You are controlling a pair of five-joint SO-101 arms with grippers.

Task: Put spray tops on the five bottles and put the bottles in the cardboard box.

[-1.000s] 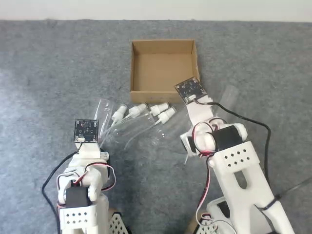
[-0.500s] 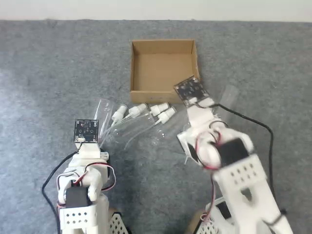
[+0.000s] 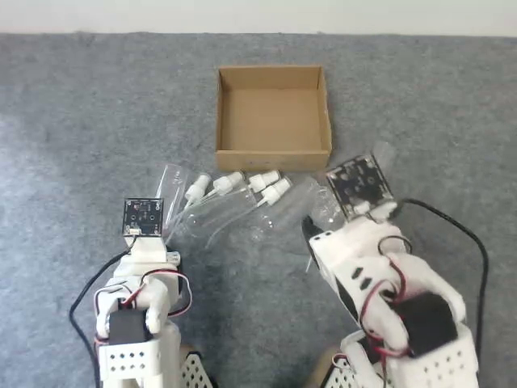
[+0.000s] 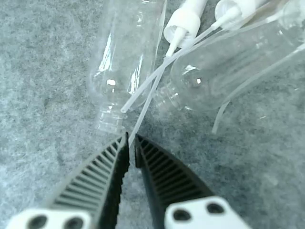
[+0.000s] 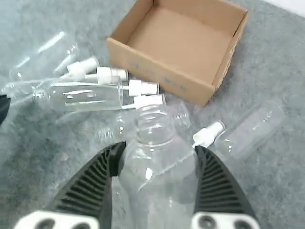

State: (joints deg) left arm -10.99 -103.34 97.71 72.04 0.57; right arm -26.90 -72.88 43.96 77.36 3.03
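High view, grey carpet [image 3: 81, 121]: it covers the whole table, and my two arms sit at its near edge.
Cardboard box [image 3: 273, 159]: far centre with its top open. None of the bottles is in it.
Right gripper [image 5: 158, 148]: my jaws are clamped on either side of an open-necked bottle [image 5: 152, 181], near-right of the pile. Its bare mouth points away from my wrist, toward the box.
Loose bottles [image 3: 222, 212]: clear ones lie on their sides in a heap between my arms, just on the near side of the box.
Stray bottle [image 5: 250, 125]: it lies apart on the right with a white top at its neck. Fitted or merely touching, I cannot tell.
Spray tops [image 3: 229, 182]: four white ones in a row close to the box's near wall, tubes trailing near-left across the heap.
Left gripper [image 4: 129, 138]: my jaws are pressed almost together, leaving only a hairline slit, low at the near-left end of the heap.
Dip tube [image 4: 147, 95]: this thin tube runs right down to my left tips. Whether it is nipped there, I cannot tell.
Risk, slip: the bottle in my right jaws is smooth and round, so I judge a loose squeeze could let it twist or squirt out.
Risk, tangle: the tubes cross each other, so lifting one top may drag its neighbours or roll a bottle away.
Risk, miss: a bent tube could catch on the rim instead of entering that narrow mouth.
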